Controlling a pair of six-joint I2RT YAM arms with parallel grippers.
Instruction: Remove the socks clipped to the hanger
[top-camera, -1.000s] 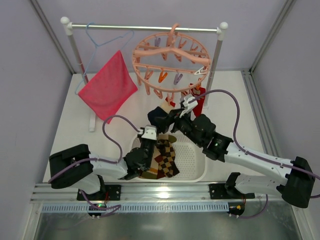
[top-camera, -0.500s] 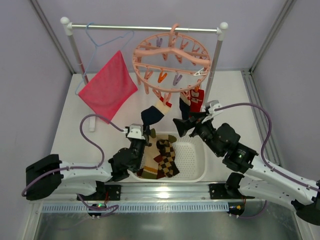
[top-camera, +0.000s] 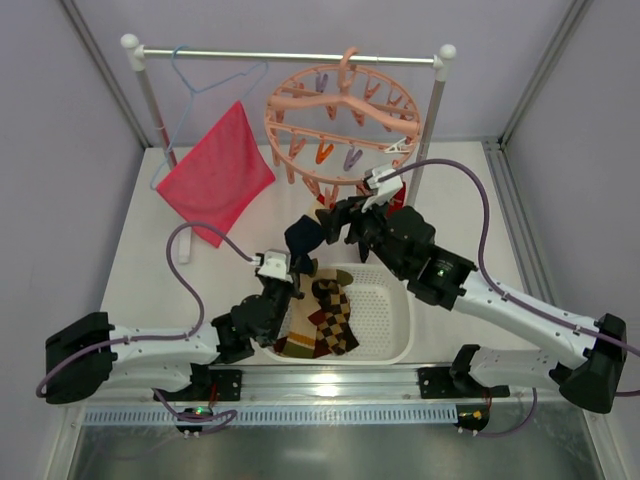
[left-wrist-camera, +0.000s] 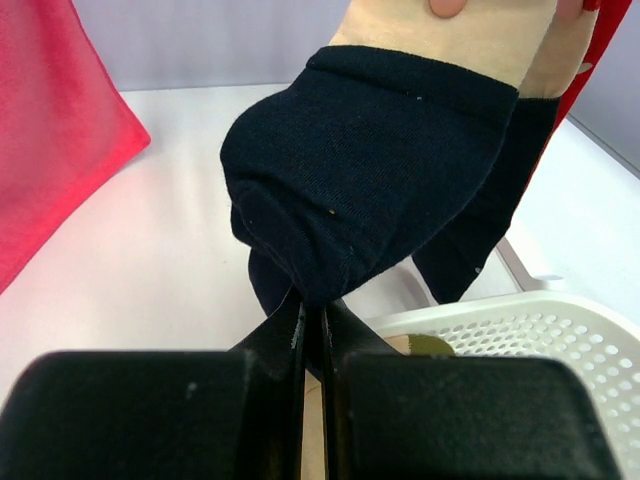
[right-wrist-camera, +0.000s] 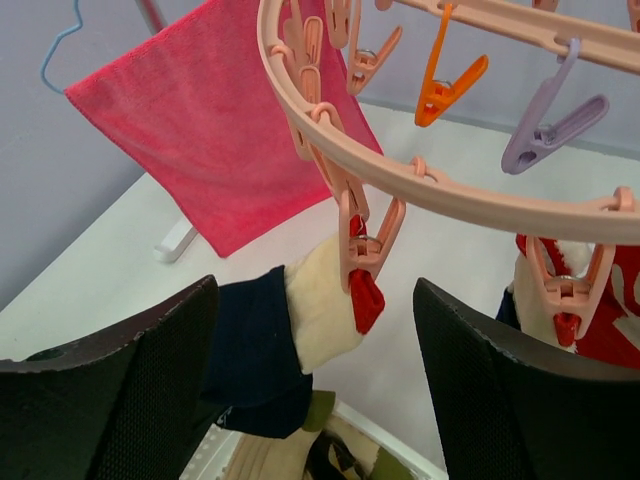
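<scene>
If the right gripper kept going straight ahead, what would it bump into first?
Probably the clip on the navy sock. It hangs between the fingers of the open right gripper, though depth is unclear.

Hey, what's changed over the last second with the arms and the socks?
The right gripper pulled back toward its base, then swung up again to the hanger. Its open jaws now flank the clip holding the navy sock by its cuff. The left arm's elbow slid left, while the left gripper stayed shut on that sock's toe. Nothing was released. The cloth, basket and clipped red sock are unchanged.
</scene>
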